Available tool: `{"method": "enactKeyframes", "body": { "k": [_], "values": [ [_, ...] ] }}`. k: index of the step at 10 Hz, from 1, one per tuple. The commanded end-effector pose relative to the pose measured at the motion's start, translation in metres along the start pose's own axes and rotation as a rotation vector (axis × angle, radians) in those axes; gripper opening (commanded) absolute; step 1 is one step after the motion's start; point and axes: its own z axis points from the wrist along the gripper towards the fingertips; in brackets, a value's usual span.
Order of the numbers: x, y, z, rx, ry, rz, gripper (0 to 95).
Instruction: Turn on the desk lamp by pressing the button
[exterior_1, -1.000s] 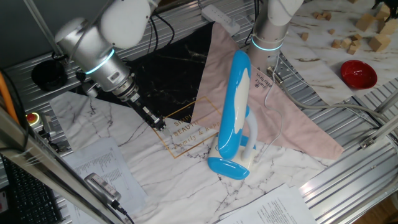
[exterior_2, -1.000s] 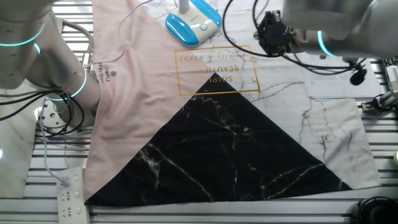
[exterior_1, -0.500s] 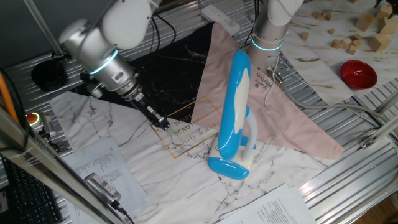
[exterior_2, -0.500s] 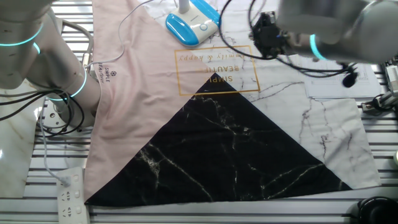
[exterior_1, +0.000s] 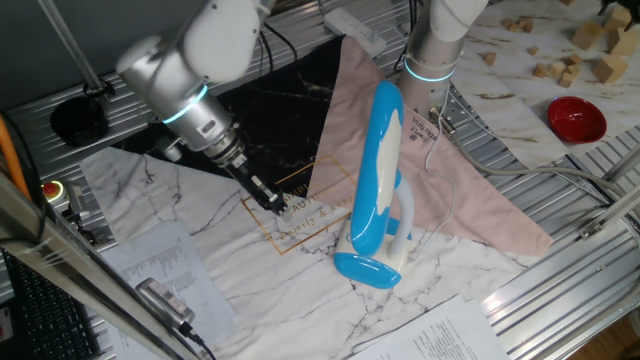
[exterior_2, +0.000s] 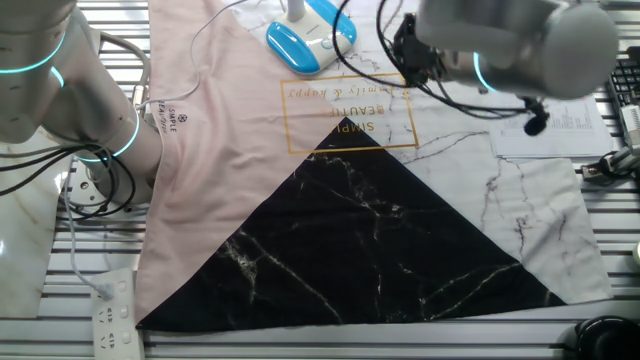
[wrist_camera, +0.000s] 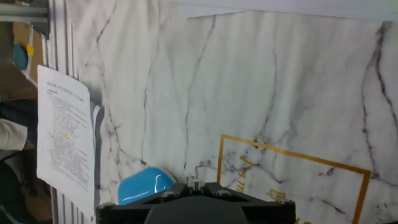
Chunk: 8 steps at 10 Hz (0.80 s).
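Observation:
The desk lamp stands on the marble-print mat, with a long blue and white head, a white neck and an oval blue base. Its base also shows at the top of the other fixed view and at the lower left of the hand view. My gripper points down at the mat's gold-framed lettering, left of the lamp and apart from it. In the other fixed view it is right of the base. No view shows the fingertips clearly. The button can be seen on the base in the other fixed view.
A second robot arm stands behind the lamp on a pink cloth. A red bowl and wooden blocks lie at the far right. Printed papers lie at the left, and a power strip by the table edge.
My arm has moved the gripper to the right across the mat, closer to the lamp's base. The lamp has not moved.

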Motion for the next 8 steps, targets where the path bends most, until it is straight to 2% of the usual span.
{"method": "enactKeyframes", "body": {
  "k": [1,2,5,8],
  "values": [
    [0.001,0.017,0.013,0.0,-0.01,0.041,0.0],
    [0.003,0.024,0.022,0.003,-0.016,0.048,0.0],
    [-0.002,0.037,0.031,0.007,-0.026,0.07,0.0],
    [-0.002,0.042,0.038,0.008,-0.031,0.06,0.0]
  ]
}}
